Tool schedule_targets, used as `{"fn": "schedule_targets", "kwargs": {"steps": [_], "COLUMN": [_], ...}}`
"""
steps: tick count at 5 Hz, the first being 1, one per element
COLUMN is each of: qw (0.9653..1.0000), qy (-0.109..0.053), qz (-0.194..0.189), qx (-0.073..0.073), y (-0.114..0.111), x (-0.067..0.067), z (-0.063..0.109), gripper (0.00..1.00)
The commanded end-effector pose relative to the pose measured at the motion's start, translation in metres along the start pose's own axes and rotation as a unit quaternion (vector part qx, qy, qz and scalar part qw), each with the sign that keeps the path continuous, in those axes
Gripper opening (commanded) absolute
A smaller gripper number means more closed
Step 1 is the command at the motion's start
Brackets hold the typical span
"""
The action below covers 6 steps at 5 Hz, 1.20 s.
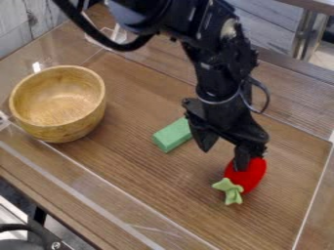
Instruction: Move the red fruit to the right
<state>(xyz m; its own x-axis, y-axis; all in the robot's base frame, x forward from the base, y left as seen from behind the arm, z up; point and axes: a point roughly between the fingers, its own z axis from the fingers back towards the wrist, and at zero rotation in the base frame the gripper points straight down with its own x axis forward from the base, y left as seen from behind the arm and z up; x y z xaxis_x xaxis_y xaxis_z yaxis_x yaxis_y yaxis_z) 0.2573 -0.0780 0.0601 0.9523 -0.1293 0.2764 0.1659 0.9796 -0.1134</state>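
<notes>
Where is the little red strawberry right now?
The strawberry lies low on the right of the camera view, partly behind the open hand, right of the green block.

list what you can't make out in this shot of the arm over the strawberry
- Camera view: the hand covers the top of the small red toy strawberry; whether they touch cannot be told.
- The green rectangular block has its right end hidden behind the hand.
- The arm's base is cut off by the top edge.

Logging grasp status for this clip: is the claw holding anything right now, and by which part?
Nothing is held. The claw is open, poised just over the upper end of the strawberry; it hides that end, so contact cannot be told.
</notes>
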Motion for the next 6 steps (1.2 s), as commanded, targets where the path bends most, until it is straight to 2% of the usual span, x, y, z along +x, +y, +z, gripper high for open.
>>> {"fn": "schedule_targets", "kwargs": {"steps": [1, 2, 4, 5, 6], "qw": [0.9996, 0.9999, 0.9985, 0.9989, 0.9993], "qy": [-0.01, -0.013, -0.033, -0.034, -0.036], "qz": [-0.025, 0.001, 0.043, 0.032, 0.007], "qx": [-0.013, -0.008, 0.006, 0.007, 0.011], "y": [-0.005, -0.008, -0.013, -0.008, 0.0], "x": [-0.001, -0.01, -0.017, -0.006, 0.005], "z": [-0.002, -0.01, -0.025, -0.022, -0.016], "gripper": [1.0, 1.0, 1.0, 1.0, 0.0]}}
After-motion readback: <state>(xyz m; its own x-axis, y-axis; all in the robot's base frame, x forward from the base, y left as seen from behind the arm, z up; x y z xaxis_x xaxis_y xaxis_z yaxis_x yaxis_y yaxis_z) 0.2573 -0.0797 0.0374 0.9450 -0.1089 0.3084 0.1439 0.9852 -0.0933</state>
